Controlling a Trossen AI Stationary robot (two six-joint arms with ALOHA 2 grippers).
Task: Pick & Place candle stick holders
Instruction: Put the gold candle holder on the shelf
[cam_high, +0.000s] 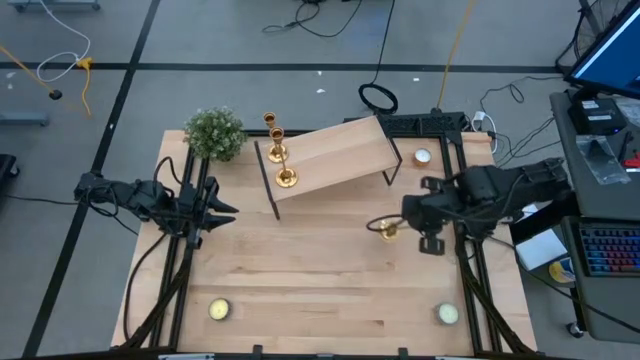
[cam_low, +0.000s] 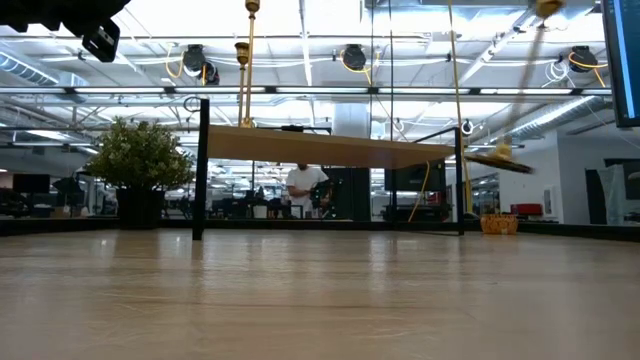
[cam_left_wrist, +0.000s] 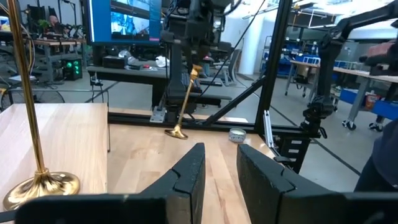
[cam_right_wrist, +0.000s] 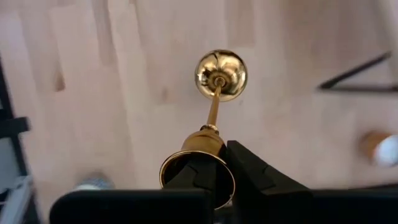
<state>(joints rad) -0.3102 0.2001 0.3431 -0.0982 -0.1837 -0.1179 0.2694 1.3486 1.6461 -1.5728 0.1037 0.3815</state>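
Right gripper (cam_right_wrist: 214, 171) is pinched on the top cup of a gold candle stick holder (cam_right_wrist: 214, 93). In the right wrist view the stem runs away from the fingers to the round base, which hangs above the bare wooden table (cam_high: 300, 280). The left wrist view shows the held piece tilted, base lowest and clear of the table surface. The high view places it just beside the right gripper on the side toward the table's middle, near the right-hand legs of the raised wooden shelf (cam_high: 330, 155).

Beyond the held piece, two more candle stick holders stand upright on the shelf's left end: one (cam_high: 285, 165) nearer the front edge, another (cam_high: 271, 135) behind it. A small potted plant (cam_high: 215, 133) sits just left of the shelf. A white tealight (cam_high: 422, 156) lies past the shelf's right end, not far behind the right gripper.

Left gripper (cam_left_wrist: 217, 171) hovers over the table's left side with fingers spread and nothing between them, well apart from the held piece. The shelf's left end is just ahead of it.

Two tealights, a yellow one left (cam_high: 218, 310) and a pale greenish-white one right (cam_high: 447, 314), lie near the table's front edge.
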